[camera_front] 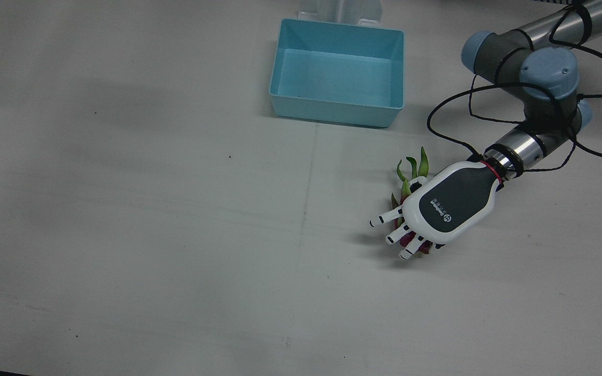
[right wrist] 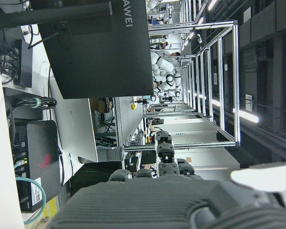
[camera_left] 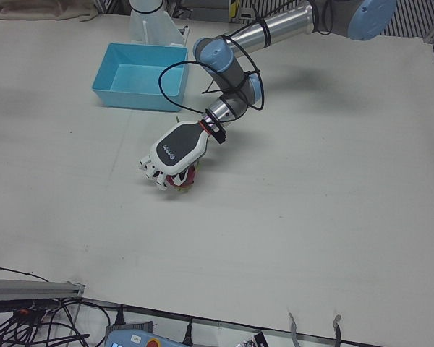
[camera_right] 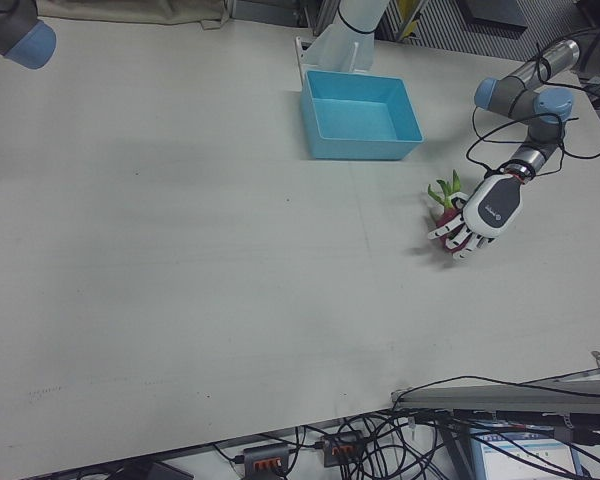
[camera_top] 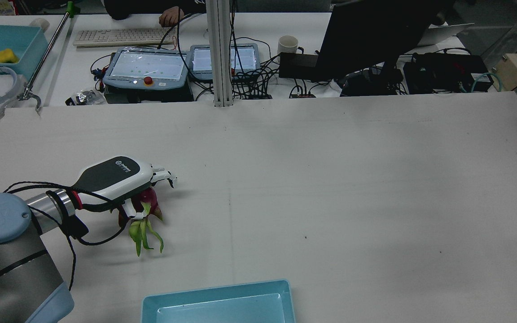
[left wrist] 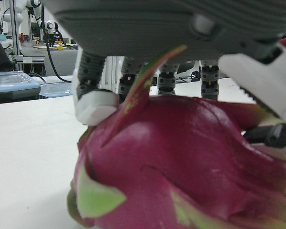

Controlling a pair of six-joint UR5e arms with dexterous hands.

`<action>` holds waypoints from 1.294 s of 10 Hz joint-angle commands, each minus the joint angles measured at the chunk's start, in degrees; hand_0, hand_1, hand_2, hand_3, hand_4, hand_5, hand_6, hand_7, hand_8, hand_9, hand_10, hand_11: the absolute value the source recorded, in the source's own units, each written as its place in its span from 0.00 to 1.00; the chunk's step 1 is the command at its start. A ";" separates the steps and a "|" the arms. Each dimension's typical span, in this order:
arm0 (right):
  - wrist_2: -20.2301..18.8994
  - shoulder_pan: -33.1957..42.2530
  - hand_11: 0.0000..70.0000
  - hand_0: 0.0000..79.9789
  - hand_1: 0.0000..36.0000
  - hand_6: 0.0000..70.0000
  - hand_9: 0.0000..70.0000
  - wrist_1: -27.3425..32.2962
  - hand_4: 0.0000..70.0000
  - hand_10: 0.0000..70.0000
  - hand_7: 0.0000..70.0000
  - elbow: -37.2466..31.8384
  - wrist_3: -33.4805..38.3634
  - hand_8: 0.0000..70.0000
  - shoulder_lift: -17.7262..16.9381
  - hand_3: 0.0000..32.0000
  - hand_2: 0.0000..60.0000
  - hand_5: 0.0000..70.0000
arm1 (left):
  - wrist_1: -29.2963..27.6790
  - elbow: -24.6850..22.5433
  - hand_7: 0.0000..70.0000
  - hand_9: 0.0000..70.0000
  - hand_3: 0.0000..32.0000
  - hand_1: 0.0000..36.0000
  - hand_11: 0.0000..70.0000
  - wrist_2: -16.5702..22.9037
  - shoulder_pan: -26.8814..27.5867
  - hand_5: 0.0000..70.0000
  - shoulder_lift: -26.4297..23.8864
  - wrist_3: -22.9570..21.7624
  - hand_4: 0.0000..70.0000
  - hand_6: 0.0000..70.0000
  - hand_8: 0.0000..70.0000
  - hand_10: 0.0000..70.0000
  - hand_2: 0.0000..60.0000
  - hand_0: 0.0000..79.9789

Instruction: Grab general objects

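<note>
My left hand (camera_front: 450, 206) sits palm-down right over the dragon fruit (camera_top: 145, 204) at right of centre in the front view, fingers (camera_front: 391, 216) curled around it; its leafy end points toward the blue bin (camera_front: 337, 72).

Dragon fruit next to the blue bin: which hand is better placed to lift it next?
The left hand. It is already over the dragon fruit, fingers curled over it. The right hand appears only in its own view, aimed away from the table.

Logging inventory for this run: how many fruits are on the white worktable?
1: a magenta dragon fruit with green leafy tips, under the left robot hand, near the empty light-blue plastic bin.
</note>
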 commanded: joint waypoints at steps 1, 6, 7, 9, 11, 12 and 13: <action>0.03 0.00 0.00 0.00 0.00 0.00 0.00 0.00 0.00 0.00 0.00 0.00 0.00 0.00 0.00 0.00 0.00 0.00 | -0.63 0.18 0.96 0.54 0.53 1.00 1.00 -0.15 0.10 0.65 0.09 -0.02 0.12 0.37 0.51 1.00 1.00 0.61; -0.05 0.00 0.00 0.00 0.00 0.00 0.00 0.00 0.00 0.00 0.00 0.09 0.00 0.00 0.00 0.00 0.00 0.00 | 3.67 -6.40 1.00 0.70 0.00 1.00 1.00 0.20 -0.08 0.85 -0.43 -0.20 0.36 0.55 0.64 1.00 1.00 0.63; 0.03 0.00 0.00 0.00 0.00 0.00 0.00 0.00 0.00 0.00 0.00 0.09 0.00 0.00 0.00 0.00 0.00 0.00 | 4.20 -6.49 1.00 0.72 0.00 1.00 1.00 0.29 -0.08 0.86 -0.70 -0.29 0.39 0.57 0.66 1.00 1.00 0.63; -0.05 0.00 0.00 0.00 0.00 0.00 0.00 0.00 0.00 0.00 0.00 0.09 0.00 0.00 0.00 0.00 0.00 0.00 | 5.34 -6.84 1.00 0.75 0.00 1.00 1.00 0.11 -0.17 0.88 -0.61 -0.29 0.43 0.62 0.68 1.00 1.00 0.63; 0.03 0.00 0.00 0.00 0.00 0.00 0.00 0.00 0.00 0.00 0.00 0.09 0.00 0.00 0.00 0.00 0.00 0.00 | 11.38 -9.38 1.00 0.60 0.00 0.86 1.00 0.11 0.01 0.60 -1.23 -0.11 0.30 0.53 0.58 1.00 1.00 0.61; -0.05 0.00 0.00 0.00 0.00 0.00 0.00 0.00 0.00 0.00 0.00 0.09 -0.09 0.00 0.00 0.00 0.00 0.00 | 12.98 -9.57 0.64 0.19 0.31 0.53 0.90 0.11 0.10 0.25 -1.75 -0.03 0.04 0.22 0.27 0.63 0.44 0.62; 0.03 0.00 0.00 0.00 0.00 0.00 0.00 0.00 0.00 0.00 0.00 0.09 0.00 0.00 0.00 0.00 0.00 0.00 | 13.34 -9.31 0.27 0.03 1.00 0.55 0.50 0.11 0.10 0.09 -1.76 0.15 0.00 0.00 0.07 0.32 0.30 0.62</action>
